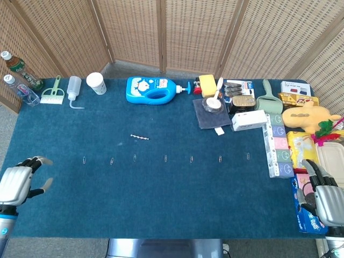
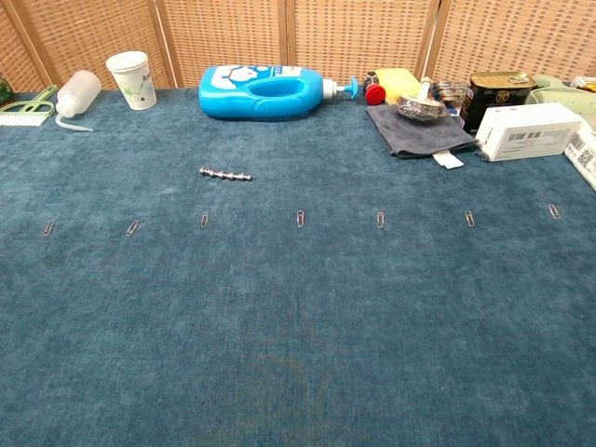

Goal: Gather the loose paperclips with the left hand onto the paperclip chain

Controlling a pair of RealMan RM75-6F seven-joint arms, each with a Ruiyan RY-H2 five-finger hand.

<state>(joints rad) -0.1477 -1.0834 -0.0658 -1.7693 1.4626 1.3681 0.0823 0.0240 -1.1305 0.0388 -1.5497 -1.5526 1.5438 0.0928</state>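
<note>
A short paperclip chain lies on the blue cloth left of centre. In front of it several loose paperclips sit in a row from left to right, all apart from the chain. My left hand hovers at the table's near left corner, fingers spread, holding nothing, well left of the row. At the near right edge my right hand is open over a blue packet. Neither hand shows in the chest view.
Along the back stand a blue detergent bottle, a paper cup, a squeeze bottle and a small brush. A grey cloth with a bowl, a white box and snack packs crowd the right side.
</note>
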